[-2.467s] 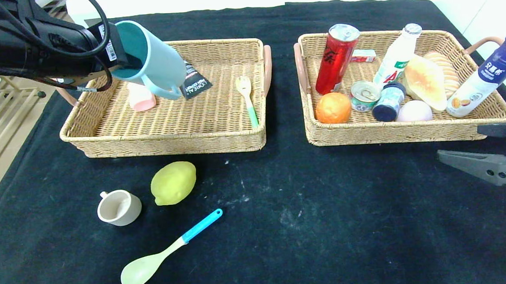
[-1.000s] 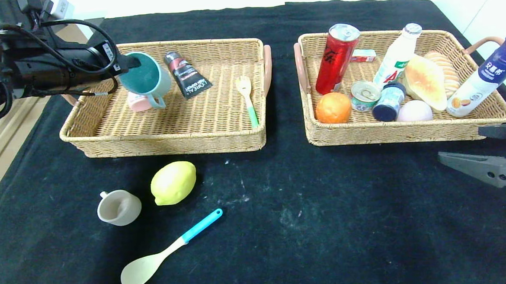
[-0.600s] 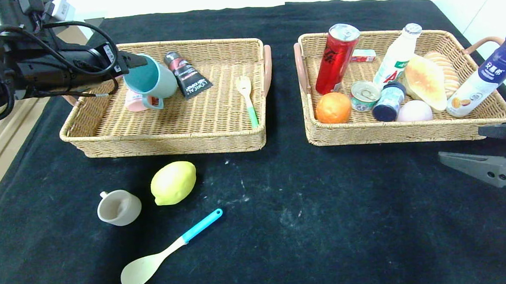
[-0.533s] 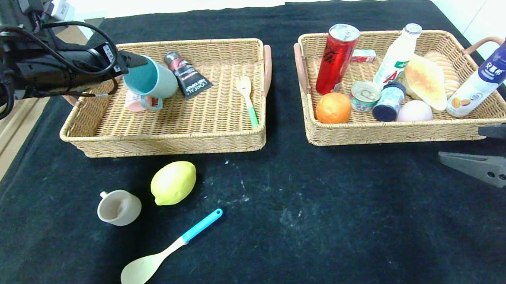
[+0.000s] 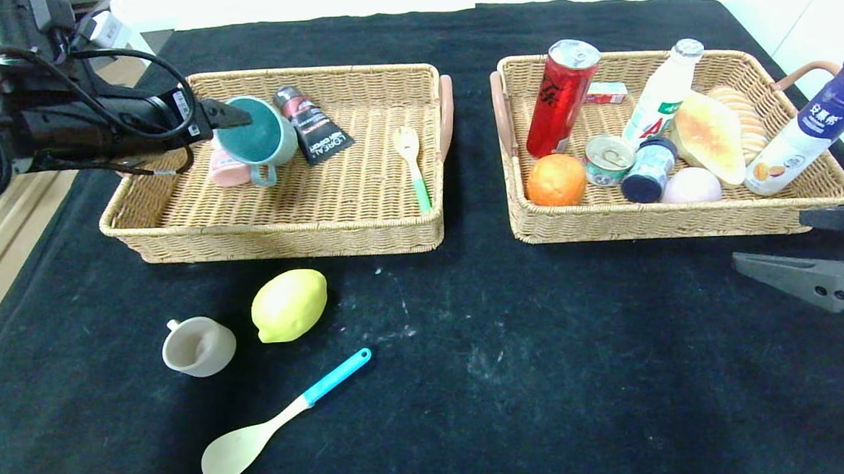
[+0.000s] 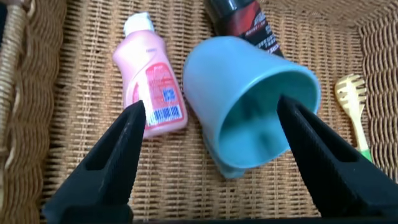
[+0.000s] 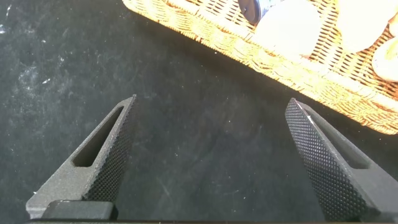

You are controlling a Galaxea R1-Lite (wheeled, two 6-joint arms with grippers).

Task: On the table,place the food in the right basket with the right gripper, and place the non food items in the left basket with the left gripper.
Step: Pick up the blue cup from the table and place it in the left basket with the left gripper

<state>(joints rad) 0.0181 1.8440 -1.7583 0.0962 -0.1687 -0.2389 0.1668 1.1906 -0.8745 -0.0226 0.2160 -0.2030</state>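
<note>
Teal mug (image 5: pixel 258 139) is lying on its side in the left basket (image 5: pixel 284 230), mouth facing the left gripper (image 6: pixel 211 130), whose jaws are hanging spread, one finger still inside it. Beige cup (image 5: pixel 198 345) and spoon (image 5: pixel 280 418) are sitting on the bench nearer that arm; lemon (image 5: pixel 290 304) is lying well apart from the right gripper (image 7: pixel 217 155), parked with jaws spread.

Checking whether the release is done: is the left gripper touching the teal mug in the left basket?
Still touching. In the left wrist view, the left gripper is open, but its right finger is in the teal mug's mouth, with basket weave showing between the left finger and mug.
</note>
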